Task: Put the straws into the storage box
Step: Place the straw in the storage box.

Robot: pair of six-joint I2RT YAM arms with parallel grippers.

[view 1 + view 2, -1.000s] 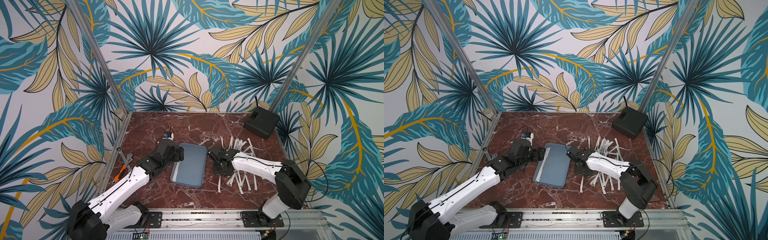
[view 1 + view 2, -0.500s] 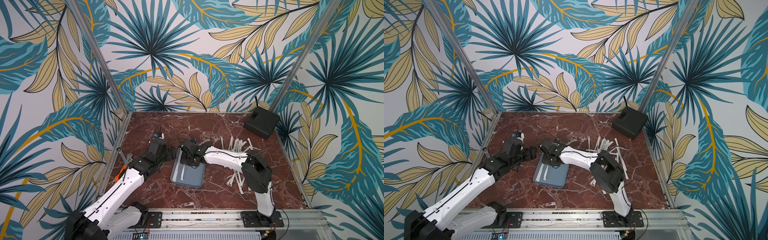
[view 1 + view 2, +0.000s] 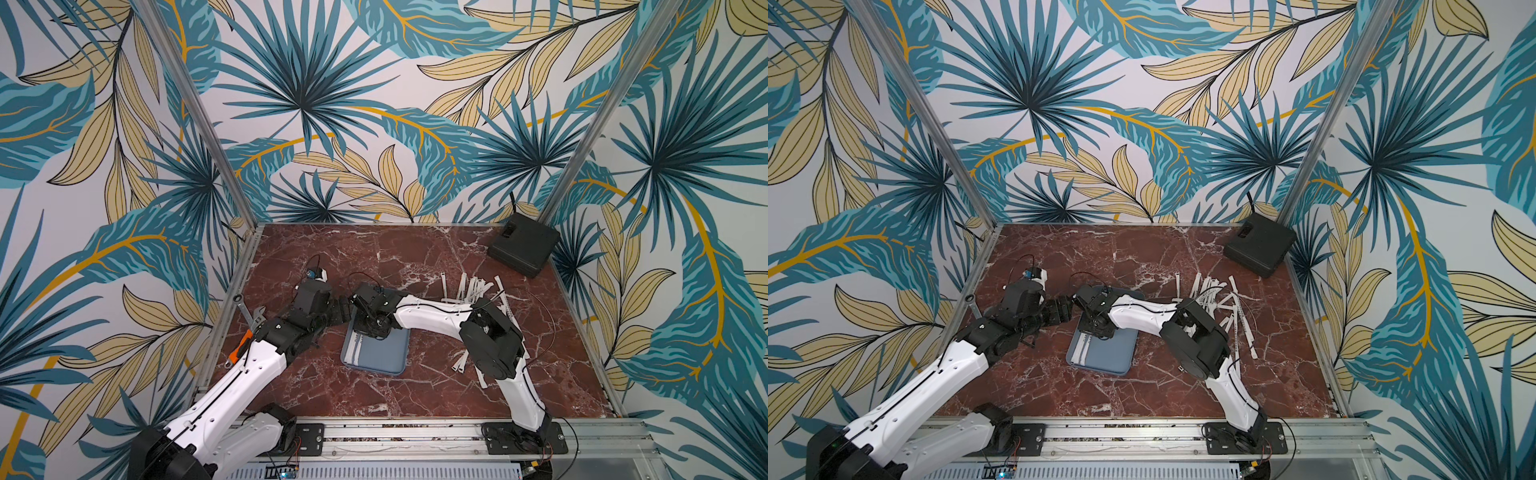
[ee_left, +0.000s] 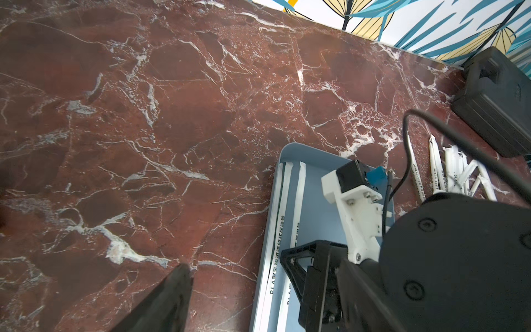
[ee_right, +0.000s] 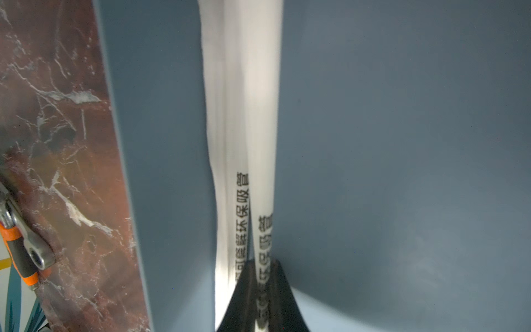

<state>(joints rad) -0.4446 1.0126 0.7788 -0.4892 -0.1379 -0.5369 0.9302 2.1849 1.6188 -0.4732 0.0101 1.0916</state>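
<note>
The grey-blue storage box (image 3: 384,359) (image 3: 1113,353) (image 4: 313,161) lies mid-table with two white straws (image 3: 355,351) (image 3: 1080,353) (image 4: 300,186) along its left side. My right gripper (image 3: 370,330) (image 3: 1096,328) (image 5: 263,301) is low over that side, shut on one printed straw (image 5: 263,129), which runs beside a lying straw (image 5: 222,129). My left gripper (image 3: 345,309) (image 3: 1070,307) (image 4: 267,287) is open by the box's far-left corner; the box's left rim runs between its fingers. Several loose straws (image 3: 473,291) (image 3: 1208,291) are piled right of the box.
A black box (image 3: 523,245) (image 3: 1258,245) (image 4: 500,97) sits in the far right corner. Wrenches (image 3: 249,318) (image 5: 23,253) lie by the left frame rail. My right arm's elbow (image 3: 490,336) hangs over part of the straw pile.
My right arm has swung from the straw pile over to the box's left side with a straw, then sunk lower. My left gripper has stayed by the box's far-left corner.
</note>
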